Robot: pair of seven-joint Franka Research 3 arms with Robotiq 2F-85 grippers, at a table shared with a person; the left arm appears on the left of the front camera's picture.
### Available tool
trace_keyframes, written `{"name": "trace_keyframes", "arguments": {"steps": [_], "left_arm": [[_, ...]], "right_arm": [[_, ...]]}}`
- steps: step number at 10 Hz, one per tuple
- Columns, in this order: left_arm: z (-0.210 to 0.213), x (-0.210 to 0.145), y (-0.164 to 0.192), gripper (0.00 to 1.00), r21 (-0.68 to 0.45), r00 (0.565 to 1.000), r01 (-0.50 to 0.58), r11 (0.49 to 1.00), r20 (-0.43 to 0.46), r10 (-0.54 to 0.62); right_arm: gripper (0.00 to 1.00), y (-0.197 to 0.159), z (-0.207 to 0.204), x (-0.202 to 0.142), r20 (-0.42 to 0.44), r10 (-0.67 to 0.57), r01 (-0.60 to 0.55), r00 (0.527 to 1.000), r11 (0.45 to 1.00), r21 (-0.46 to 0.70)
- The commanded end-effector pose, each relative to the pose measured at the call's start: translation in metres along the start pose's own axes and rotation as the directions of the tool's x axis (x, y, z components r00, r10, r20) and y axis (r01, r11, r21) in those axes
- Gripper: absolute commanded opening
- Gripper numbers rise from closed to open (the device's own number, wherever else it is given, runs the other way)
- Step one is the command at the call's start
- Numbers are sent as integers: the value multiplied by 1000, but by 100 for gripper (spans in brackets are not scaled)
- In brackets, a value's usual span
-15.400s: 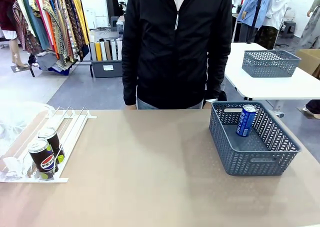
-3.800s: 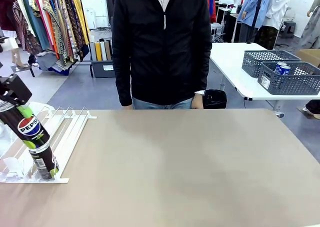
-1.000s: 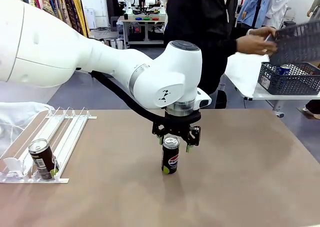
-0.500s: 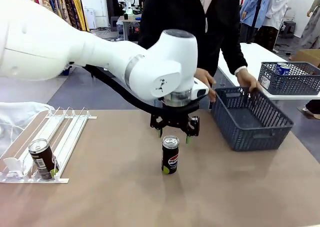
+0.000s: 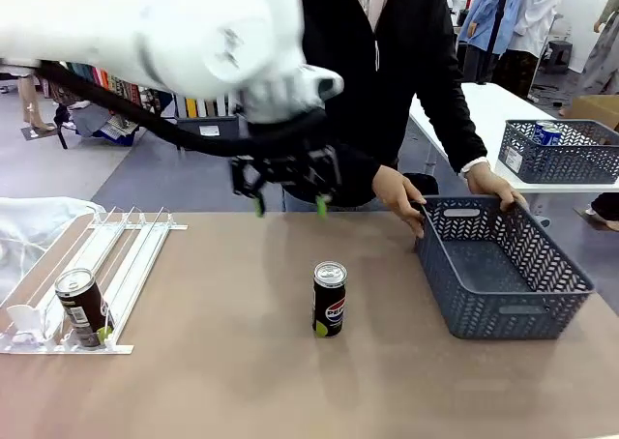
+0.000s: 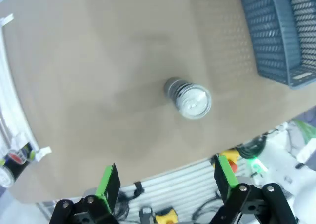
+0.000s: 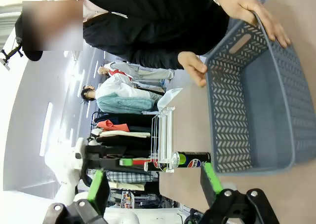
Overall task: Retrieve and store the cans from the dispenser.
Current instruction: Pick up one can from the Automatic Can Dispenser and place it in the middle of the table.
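Upright mid-table, beside basket [image 5: 503, 325] but apart: black Pepsi can [image 5: 329, 299]. Second can [image 5: 84, 308] at low end of dispenser [image 5: 131, 248]. Left gripper [image 5: 288, 205] above table, jaws apart, empty; right gripper [image 7: 155, 182] likewise apart. Probably light, thin-walled, slick: pinch mid-body, gently.

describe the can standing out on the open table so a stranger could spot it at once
Start at the tan table, with the white dispenser at its left edge and the grey-blue basket at its right. Between them, a black Pepsi can stands upright on bare tabletop. The other black can sits at the dispenser's low end; this one stands alone, touching nothing.
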State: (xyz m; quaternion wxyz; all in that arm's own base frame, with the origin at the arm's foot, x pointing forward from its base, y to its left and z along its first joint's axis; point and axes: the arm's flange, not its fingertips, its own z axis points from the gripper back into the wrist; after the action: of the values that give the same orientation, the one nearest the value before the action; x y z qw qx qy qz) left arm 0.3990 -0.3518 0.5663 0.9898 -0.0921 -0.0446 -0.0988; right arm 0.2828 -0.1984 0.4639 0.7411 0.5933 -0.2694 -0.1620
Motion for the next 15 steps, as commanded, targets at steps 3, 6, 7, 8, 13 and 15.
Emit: {"name": "trace_keyframes", "arguments": {"steps": [3,6,7,8,13,15], "left_arm": [[55,-21,180,100,-323,993,-121,939,-36,116],[57,-72,335,100,-606,964,-239,759,-55,260],[44,-101,383,100,-715,943,-268,645,-58,327],[31,-124,412,100,-791,934,-259,554,-59,352],[28,-138,435,100,-780,922,-294,553,-79,378],[28,-138,435,100,-780,922,-294,553,-79,378]], "right_arm": [[100,3,1,0,3,-1,0,1000,1000,11],[100,3,1,0,3,-1,0,1000,1000,11],[100,3,1,0,3,-1,0,1000,1000,11],[100,3,1,0,3,-1,0,1000,1000,11],[100,3,1,0,3,-1,0,1000,1000,11],[100,3,1,0,3,-1,0,1000,1000,11]]}}
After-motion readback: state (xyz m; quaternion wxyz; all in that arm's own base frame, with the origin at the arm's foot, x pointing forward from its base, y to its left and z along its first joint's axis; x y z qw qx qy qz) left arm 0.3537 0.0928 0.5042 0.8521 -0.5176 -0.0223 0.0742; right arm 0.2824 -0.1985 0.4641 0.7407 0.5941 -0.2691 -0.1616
